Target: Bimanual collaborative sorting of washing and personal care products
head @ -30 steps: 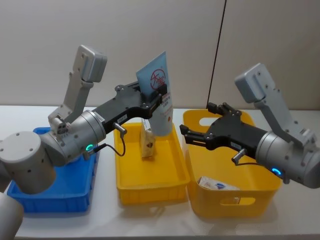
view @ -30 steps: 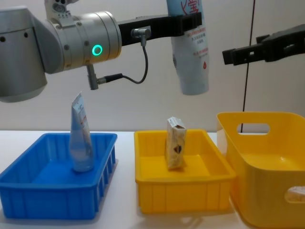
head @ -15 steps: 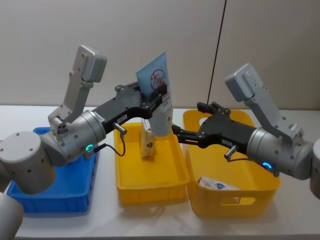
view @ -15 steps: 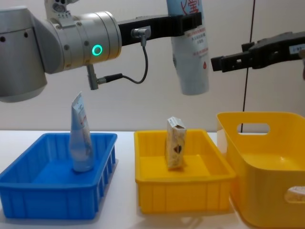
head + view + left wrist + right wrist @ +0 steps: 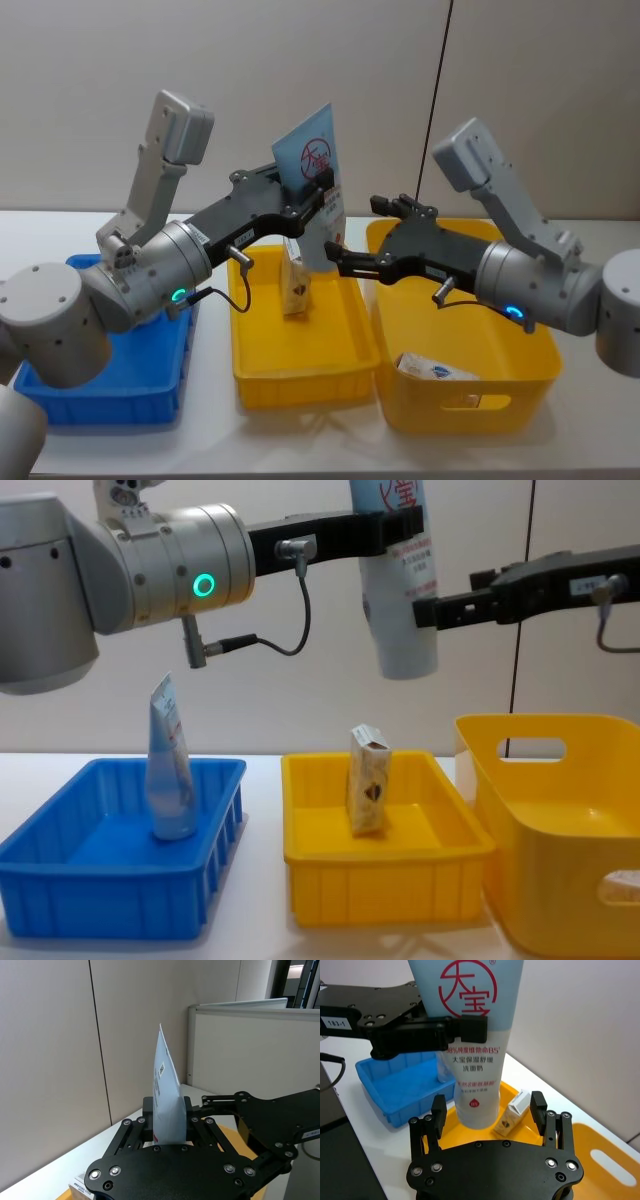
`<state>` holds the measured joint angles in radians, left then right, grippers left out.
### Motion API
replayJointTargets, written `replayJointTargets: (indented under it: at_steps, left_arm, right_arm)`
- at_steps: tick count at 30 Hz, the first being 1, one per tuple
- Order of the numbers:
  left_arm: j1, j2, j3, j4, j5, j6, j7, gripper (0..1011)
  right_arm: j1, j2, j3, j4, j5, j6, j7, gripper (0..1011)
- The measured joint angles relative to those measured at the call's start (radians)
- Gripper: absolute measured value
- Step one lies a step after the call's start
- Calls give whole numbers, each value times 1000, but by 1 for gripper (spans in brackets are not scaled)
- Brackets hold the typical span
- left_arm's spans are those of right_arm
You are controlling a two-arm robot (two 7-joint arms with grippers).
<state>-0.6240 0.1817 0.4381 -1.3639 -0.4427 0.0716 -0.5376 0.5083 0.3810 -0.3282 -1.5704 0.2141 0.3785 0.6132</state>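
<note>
My left gripper [image 5: 314, 192] is shut on a white and pale-blue squeeze tube [image 5: 309, 158] with red print. It holds the tube cap-down, high above the yellow tray [image 5: 300, 380]. My right gripper [image 5: 336, 258] is open at the tube's lower end [image 5: 475, 1085], with one finger [image 5: 438, 1110] on each side and not touching it. In the chest view its tip [image 5: 425, 610] meets the tube's edge [image 5: 400, 620]. A small carton [image 5: 368, 792] stands upright in the yellow tray. A second tube [image 5: 170, 770] stands in the blue tray [image 5: 100, 890].
A deep yellow basket [image 5: 470, 400] on the right holds a white carton [image 5: 435, 370] lying flat. The blue tray [image 5: 100, 400] sits on the left, under the left arm. A dark seam runs down the wall behind the basket.
My right gripper has moved left, from above the basket to the tube's lower end, and stayed open. The left gripper and the tube have not moved.
</note>
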Motion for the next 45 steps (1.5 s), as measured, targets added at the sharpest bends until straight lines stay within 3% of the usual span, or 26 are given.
replayJointTargets:
  at_steps: [6,19,29,38,45]
  left_arm:
    - [0,0,0,0,0,0,0,284]
    - [0,0,0,0,0,0,0,288]
    - [0,0,0,0,0,0,0,599]
    - [0,0,0,0,0,0,0,847]
    - [0,0,0,0,0,0,0,1001]
  right_arm:
    - [31,-10,-14,45,6,-25,18,986]
    - [90,-30,-41,132,34,-70,69,641]
    - [118,-44,-58,169,49,-80,85,296]
    - [125,-50,-63,178,58,-82,81,142]
    - [120,-51,-60,175,63,-77,53,96]
